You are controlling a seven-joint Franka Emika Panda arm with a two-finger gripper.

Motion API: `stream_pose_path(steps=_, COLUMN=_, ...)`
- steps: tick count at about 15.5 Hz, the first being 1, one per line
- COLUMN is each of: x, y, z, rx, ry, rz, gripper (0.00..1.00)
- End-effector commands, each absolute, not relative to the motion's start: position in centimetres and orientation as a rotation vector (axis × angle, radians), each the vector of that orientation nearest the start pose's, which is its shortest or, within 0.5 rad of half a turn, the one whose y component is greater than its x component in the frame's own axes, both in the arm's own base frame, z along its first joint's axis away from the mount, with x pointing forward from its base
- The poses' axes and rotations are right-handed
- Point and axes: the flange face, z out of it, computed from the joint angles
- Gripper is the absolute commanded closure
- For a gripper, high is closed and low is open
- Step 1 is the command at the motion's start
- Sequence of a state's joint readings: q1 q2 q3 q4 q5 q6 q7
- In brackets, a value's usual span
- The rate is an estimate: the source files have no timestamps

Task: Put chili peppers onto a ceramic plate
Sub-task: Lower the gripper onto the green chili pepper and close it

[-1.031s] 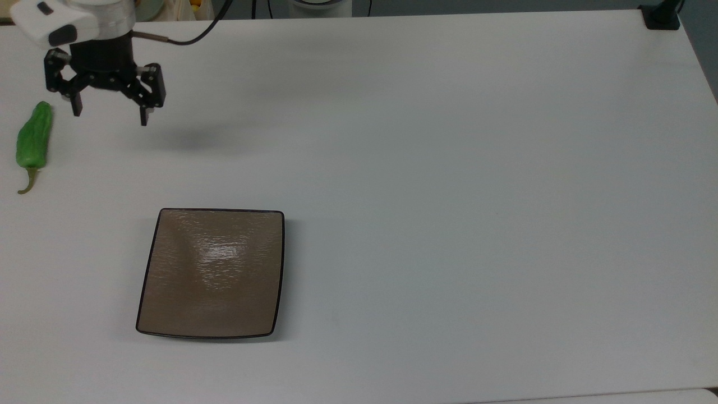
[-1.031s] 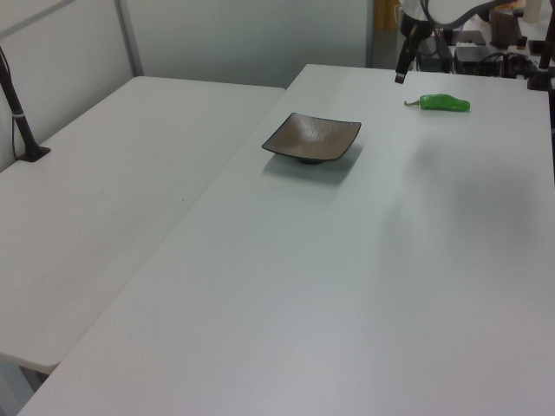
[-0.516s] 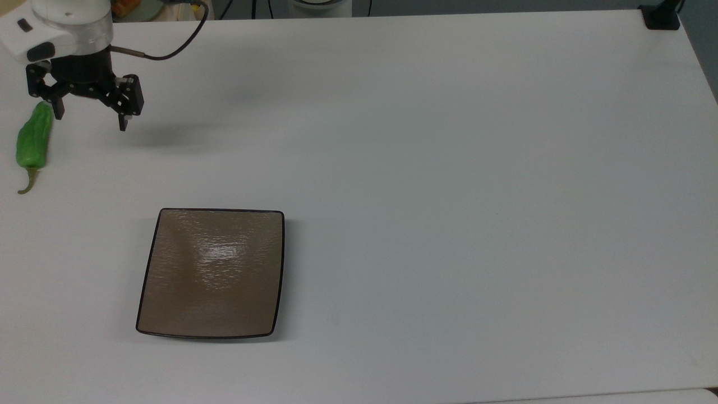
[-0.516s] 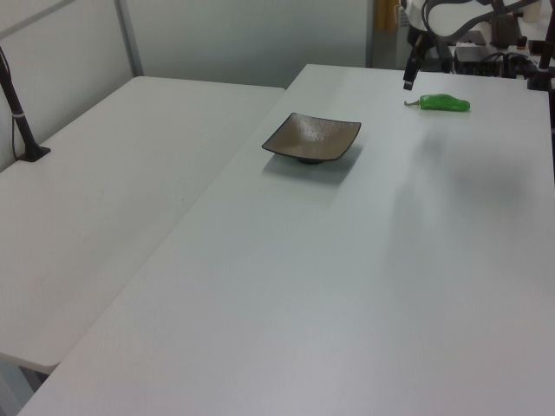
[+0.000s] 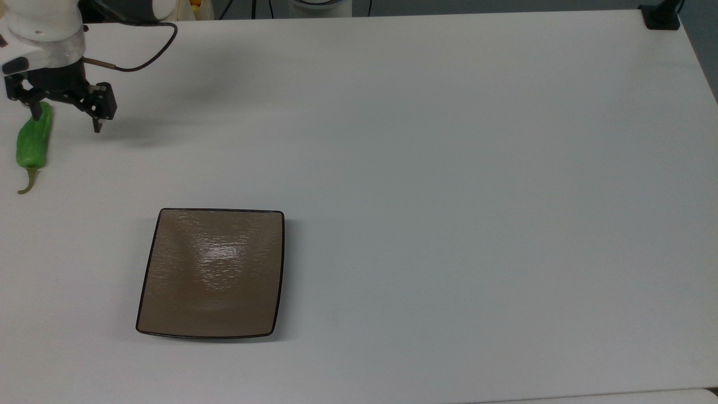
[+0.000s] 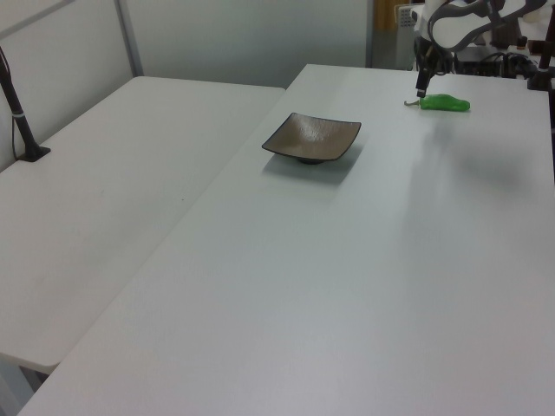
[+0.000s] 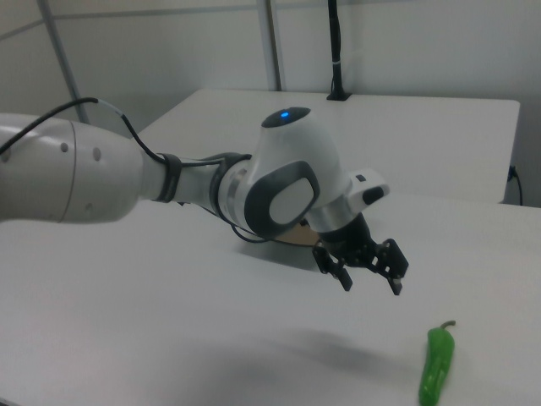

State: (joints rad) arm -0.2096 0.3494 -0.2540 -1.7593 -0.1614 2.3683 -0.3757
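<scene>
Shifted toward the chili pepper [image 5: 33, 140], spread-fingered gripper [image 5: 66, 124] hovers over the white table [image 5: 449, 168].

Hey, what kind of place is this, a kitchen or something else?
Probably a robotics lab, not a kitchen: a robot arm with an open pincer works over a bare white table holding a pepper and a plate.

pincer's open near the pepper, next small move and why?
Probably nudge the pincer toward the top view's left, then lower. It is open, but only one fingertip overlaps the pepper's top end, so it is not centred. The right view shows it above the table, and the plate is bare.
</scene>
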Motion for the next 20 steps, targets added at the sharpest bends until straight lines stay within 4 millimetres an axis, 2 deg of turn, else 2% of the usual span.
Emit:
stream_pose_path(steps=1, x=60.5, y=-31.1, z=38.0, rx=-3.470, ry=-0.137, rz=-0.307, gripper=0.00)
stream_pose_path(steps=3, x=60.1, y=-32.7, z=37.2, rx=-3.481, ry=-0.112, rz=-0.330, gripper=0.00)
stream_pose_path(steps=6, x=60.1, y=-33.7, z=36.0, rx=-3.493, ry=-0.104, rz=-0.375, gripper=0.00)
stream_pose_path(steps=10, x=59.2, y=-36.0, z=34.0, rx=-3.501, ry=-0.150, rz=-0.348, gripper=0.00)
stream_pose_path(steps=13, x=58.6, y=-37.3, z=33.7, rx=-3.511, ry=-0.140, rz=-0.368, gripper=0.00)
stream_pose_path(steps=16, x=58.2, y=-38.0, z=32.4, rx=-3.514, ry=-0.147, rz=-0.340, gripper=0.00)
stream_pose_path(steps=20, x=58.1, y=-38.8, z=31.8, rx=-3.528, ry=-0.172, rz=-0.395, gripper=0.00)
